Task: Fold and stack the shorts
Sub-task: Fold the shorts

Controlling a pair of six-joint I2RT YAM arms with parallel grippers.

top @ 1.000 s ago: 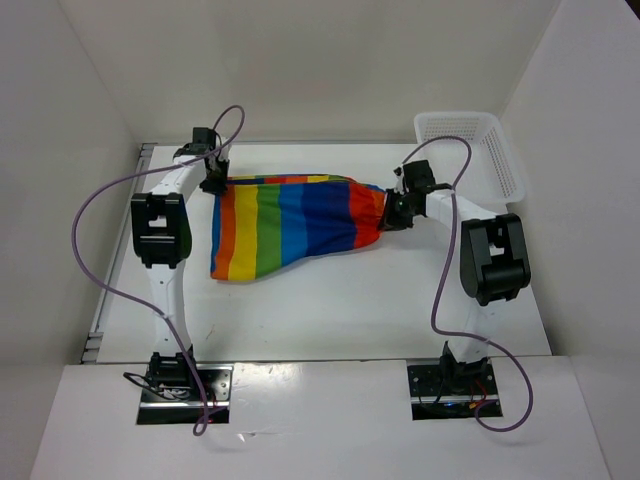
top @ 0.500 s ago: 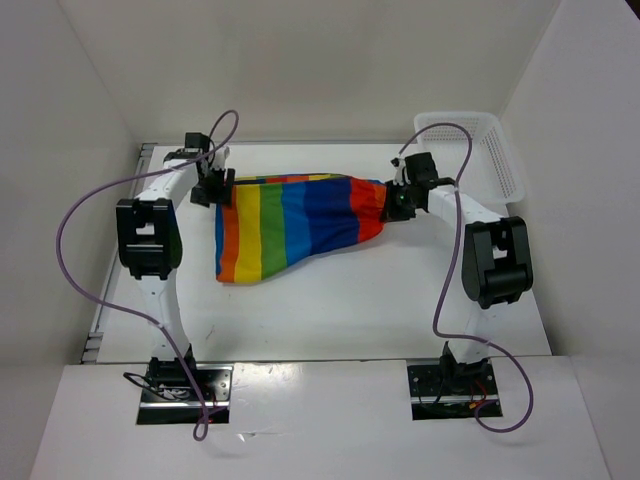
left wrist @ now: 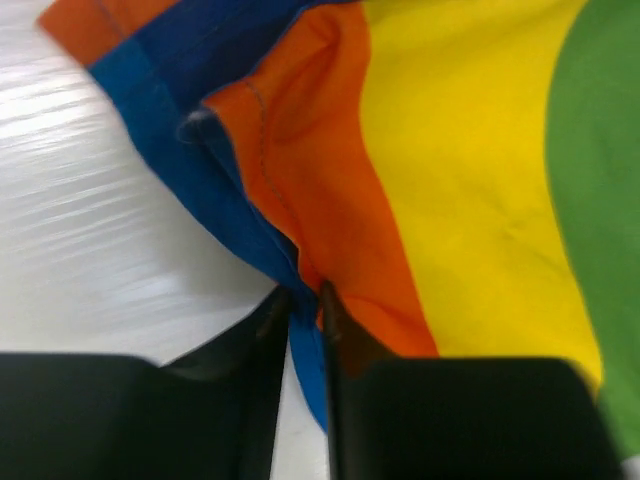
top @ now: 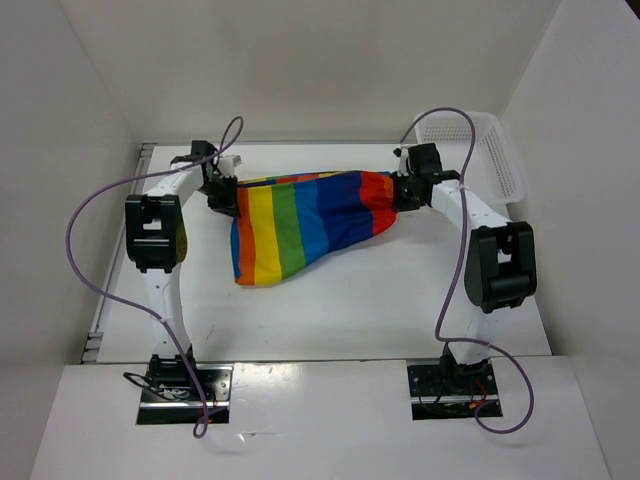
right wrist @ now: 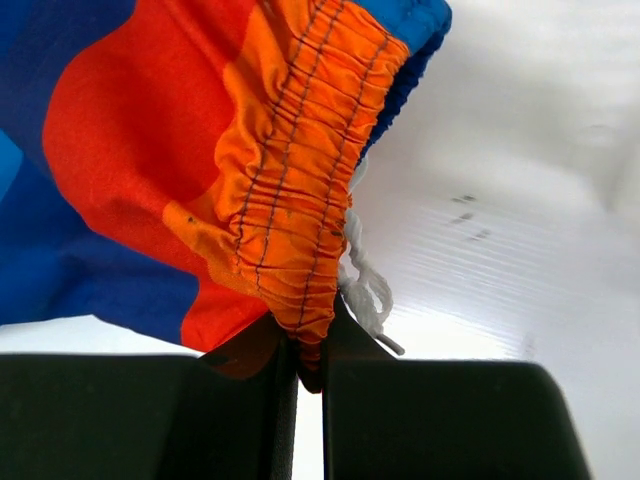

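The rainbow-striped shorts (top: 305, 220) hang stretched between both arms above the far half of the table, their lower edge sagging toward the front left. My left gripper (top: 222, 190) is closing on the blue hem at the left corner (left wrist: 305, 310), next to the orange stripe. At the right end my right gripper (top: 405, 190) is shut on the gathered orange waistband (right wrist: 310, 330). The white drawstring (right wrist: 365, 285) dangles beside the right finger.
A white mesh basket (top: 485, 150) stands at the back right corner, just beyond the right arm. The table (top: 330, 310) is white, with walls close on the left, back and right.
Both grippers have carried the shorts to the right. The left gripper opened briefly and is closing again on the hem. The hanging cloth now reaches lower toward the front.
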